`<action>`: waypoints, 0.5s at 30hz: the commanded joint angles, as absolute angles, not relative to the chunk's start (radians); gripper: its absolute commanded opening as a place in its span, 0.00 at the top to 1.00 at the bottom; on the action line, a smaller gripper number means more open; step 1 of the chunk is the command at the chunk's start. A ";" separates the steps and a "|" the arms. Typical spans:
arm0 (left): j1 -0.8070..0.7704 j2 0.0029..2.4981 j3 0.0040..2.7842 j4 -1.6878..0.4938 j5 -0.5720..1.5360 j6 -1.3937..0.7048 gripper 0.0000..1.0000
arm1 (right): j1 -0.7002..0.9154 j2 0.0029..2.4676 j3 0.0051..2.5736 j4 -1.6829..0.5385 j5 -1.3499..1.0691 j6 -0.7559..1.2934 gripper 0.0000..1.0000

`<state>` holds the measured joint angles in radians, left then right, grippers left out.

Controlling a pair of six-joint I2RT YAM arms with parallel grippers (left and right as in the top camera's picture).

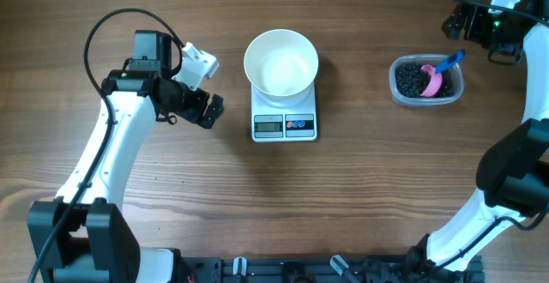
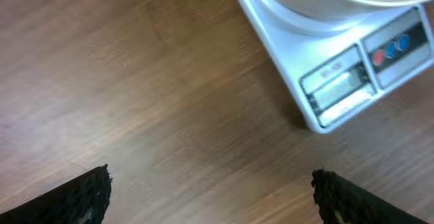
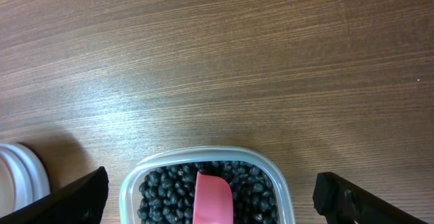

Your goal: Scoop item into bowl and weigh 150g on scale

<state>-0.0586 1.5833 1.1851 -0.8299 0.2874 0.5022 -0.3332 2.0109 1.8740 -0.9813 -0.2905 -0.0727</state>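
- Overhead: the bowl (image 1: 281, 63) is seated on the scale (image 1: 285, 125) at centre; the beads (image 1: 413, 79) are held in a tub (image 1: 425, 101) at 3 o'clock, with bare surface (image 1: 356, 146) between.
- Left wrist: the left claw (image 2: 210, 183) is spread over bare surface; the scale's corner is seen at 1 o'clock.
- Right wrist: the right claw (image 3: 210, 183) is spread; the tub's rim and a pink scoop (image 3: 212, 197) are seen at 6 o'clock.

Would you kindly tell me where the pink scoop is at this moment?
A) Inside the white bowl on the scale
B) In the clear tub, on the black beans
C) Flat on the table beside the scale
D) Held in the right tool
B: the pink scoop lies inside the clear tub, resting on the black beans, with no tool touching it.
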 commanded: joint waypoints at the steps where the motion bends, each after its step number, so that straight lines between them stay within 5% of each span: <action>1: -0.083 1.528 1.198 -0.931 0.487 0.758 0.00 | -0.340 2.022 1.898 -0.979 -0.287 -0.068 0.00; 10: -0.162 1.505 1.198 -1.029 0.573 0.879 0.00 | -0.340 2.022 1.898 -0.979 -0.287 -0.068 0.00; 15: -0.162 1.510 1.198 -1.110 0.579 1.132 0.00 | -0.340 2.022 1.898 -0.976 -0.287 -0.068 0.00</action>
